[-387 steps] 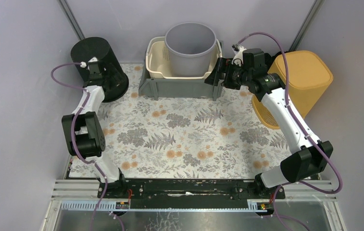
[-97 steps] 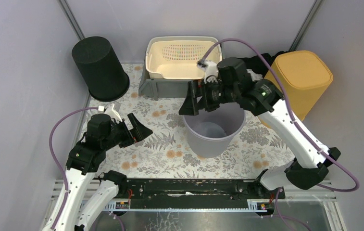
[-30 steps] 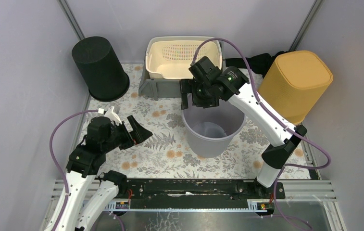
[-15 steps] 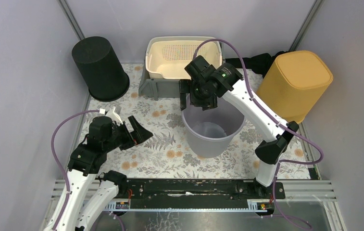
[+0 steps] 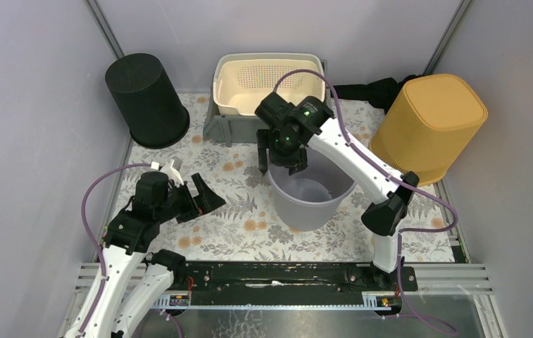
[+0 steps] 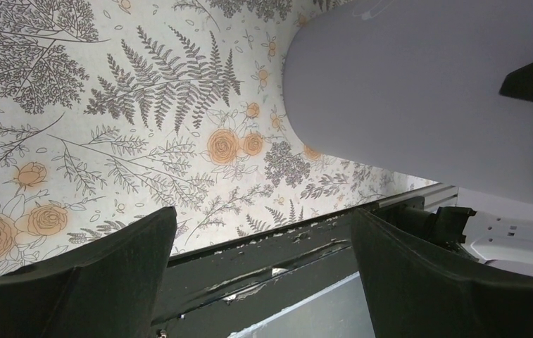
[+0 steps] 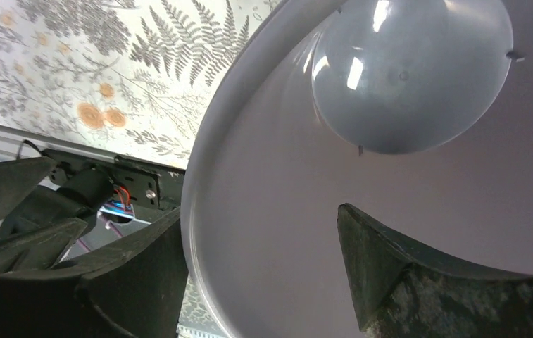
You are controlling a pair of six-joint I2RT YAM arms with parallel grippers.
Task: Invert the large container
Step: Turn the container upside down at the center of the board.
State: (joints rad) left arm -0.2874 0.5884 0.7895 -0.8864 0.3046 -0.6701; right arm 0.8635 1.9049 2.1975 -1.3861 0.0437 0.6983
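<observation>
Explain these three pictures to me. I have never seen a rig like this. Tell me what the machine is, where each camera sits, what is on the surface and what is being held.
The machine is a left arm and a right arm, each ending in a two-finger gripper. The wide picture looks down from above. The other two come from cameras on the wrists.

On the floral mat stands a grey container, upright with its mouth open. Behind it are a black bin and a yellow bin, both bottom up, and a cream basket in a grey tub.

The right gripper has its fingers astride the container's rim, one inside and one outside, not clamped. The left gripper is open and holds nothing.
</observation>
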